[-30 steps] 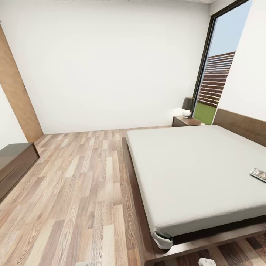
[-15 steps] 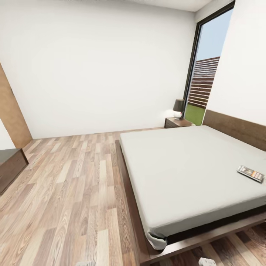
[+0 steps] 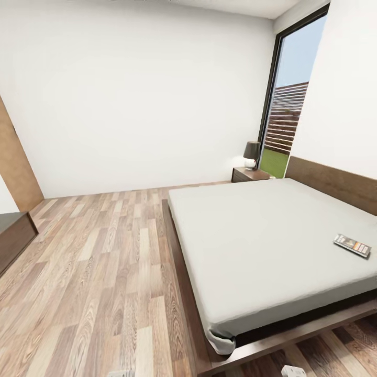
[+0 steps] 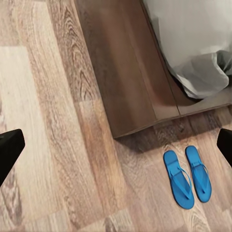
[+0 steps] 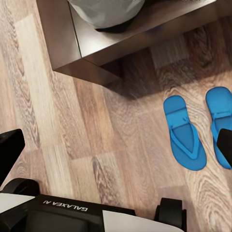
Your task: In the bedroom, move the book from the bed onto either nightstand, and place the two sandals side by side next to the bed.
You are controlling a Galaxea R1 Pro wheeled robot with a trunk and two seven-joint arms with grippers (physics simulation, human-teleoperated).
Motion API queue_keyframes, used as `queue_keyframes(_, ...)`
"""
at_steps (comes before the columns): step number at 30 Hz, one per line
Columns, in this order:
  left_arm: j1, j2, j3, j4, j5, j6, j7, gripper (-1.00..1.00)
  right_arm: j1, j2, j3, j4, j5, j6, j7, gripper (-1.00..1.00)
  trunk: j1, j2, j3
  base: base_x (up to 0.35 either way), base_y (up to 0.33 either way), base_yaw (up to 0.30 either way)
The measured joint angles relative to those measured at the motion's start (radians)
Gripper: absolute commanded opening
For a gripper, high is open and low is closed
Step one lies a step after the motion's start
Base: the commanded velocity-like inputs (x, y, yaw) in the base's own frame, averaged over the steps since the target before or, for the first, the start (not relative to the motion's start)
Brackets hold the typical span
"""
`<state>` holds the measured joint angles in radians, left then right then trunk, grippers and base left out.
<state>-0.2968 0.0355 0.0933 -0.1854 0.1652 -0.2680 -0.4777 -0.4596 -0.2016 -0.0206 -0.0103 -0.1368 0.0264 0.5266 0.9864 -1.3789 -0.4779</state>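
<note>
1. Black fingertips of the left jaws [image 4: 116, 145] stand wide apart at the edges of the left wrist view, nothing between them; the right jaws [image 5: 118, 147] are spread the same way.
2. Below both, two blue sandals [image 4: 186, 176] lie side by side on the plank floor [image 4: 43, 145], just beside the bed's [image 3: 272, 235] near corner.
3. On the mattress, the book [image 3: 352, 245] lies flat toward its right side, near the headboard [image 3: 335, 180].
4. Far off, a nightstand [image 3: 250, 174] with a lamp [image 3: 252, 153] stands by the window [image 3: 288, 104].
</note>
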Motion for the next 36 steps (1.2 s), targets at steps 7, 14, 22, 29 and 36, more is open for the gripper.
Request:
queue_keyframes(7,0.0,0.0,0.0,0.0,0.0,0.0,0.0,1.0,0.0,0.0,0.0,-0.001,0.0,0.0,0.0,1.0,0.0,0.0,0.009,0.0,0.0,-0.054)
queue_keyframes(14,0.0,0.0,0.0,0.0,0.0,0.0,0.0,1.0,0.0,0.0,0.0,-0.001,0.0,0.0,0.001,1.0,0.0,0.0,0.018,0.0,0.0,-0.038)
queue_keyframes(22,0.0,0.0,0.0,0.0,0.0,0.0,0.0,1.0,0.0,0.0,0.0,-0.001,0.001,0.001,0.003,1.0,0.0,0.0,0.019,0.0,0.0,-0.081)
queue_keyframes(29,0.0,0.0,0.0,0.0,0.0,0.0,0.0,1.0,0.0,0.0,0.0,-0.001,0.001,0.001,0.003,1.0,0.0,0.0,0.021,0.0,0.0,-0.264)
queue_keyframes(36,0.0,0.0,-0.001,0.0,0.0,0.0,0.0,1.0,0.0,0.001,0.0,-0.001,0.001,0.001,0.003,1.0,0.0,0.0,0.022,0.0,0.0,-0.296)
